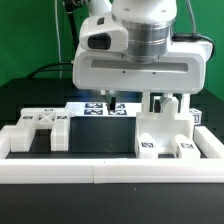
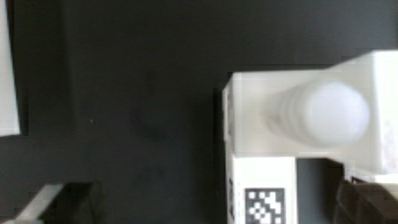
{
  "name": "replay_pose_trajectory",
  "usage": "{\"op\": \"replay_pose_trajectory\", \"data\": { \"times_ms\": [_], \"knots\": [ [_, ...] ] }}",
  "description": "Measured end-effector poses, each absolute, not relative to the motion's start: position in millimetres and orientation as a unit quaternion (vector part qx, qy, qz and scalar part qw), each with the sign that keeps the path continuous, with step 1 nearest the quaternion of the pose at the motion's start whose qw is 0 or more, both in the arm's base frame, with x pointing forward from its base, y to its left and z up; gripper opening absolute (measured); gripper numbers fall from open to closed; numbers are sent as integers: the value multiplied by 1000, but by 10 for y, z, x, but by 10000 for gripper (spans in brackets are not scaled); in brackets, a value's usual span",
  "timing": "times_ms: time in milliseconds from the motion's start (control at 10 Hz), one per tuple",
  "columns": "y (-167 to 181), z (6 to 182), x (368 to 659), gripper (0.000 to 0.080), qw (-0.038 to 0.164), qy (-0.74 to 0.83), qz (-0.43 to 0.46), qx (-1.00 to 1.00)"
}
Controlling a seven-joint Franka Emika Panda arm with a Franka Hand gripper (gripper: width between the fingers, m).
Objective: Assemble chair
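A white blocky chair piece (image 1: 165, 132) with square tags stands on the black table at the exterior view's right. In the wrist view it shows as a white block (image 2: 267, 130) with a round knob (image 2: 329, 105) on top and a tag (image 2: 267, 205) on its side. My gripper (image 1: 166, 102) hangs just above this piece. Its jaws are open and empty, and the dark fingertips (image 2: 50, 205) stand wide apart in the wrist view. More white chair pieces (image 1: 38, 127) lie at the exterior view's left.
The marker board (image 1: 96, 108) lies behind the middle of the table. A long white border rail (image 1: 110, 172) runs along the front and up the exterior view's right side. A white edge (image 2: 9, 70) shows at the side of the wrist view.
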State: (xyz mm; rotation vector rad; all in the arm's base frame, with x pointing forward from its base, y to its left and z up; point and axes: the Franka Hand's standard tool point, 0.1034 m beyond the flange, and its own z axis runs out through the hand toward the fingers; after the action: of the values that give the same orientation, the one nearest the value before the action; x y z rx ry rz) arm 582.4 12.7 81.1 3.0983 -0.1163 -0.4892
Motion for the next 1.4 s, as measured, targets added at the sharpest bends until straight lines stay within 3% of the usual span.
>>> {"op": "replay_pose_trajectory", "data": {
  "times_ms": [800, 1100, 1400],
  "knots": [
    [-150, 830, 6022, 649, -3, -21, -127, 992],
    [-300, 842, 6119, 649, 11, 11, -11, 1000],
    [-773, 957, 6063, 649, 34, 69, 85, 993]
  ]
}}
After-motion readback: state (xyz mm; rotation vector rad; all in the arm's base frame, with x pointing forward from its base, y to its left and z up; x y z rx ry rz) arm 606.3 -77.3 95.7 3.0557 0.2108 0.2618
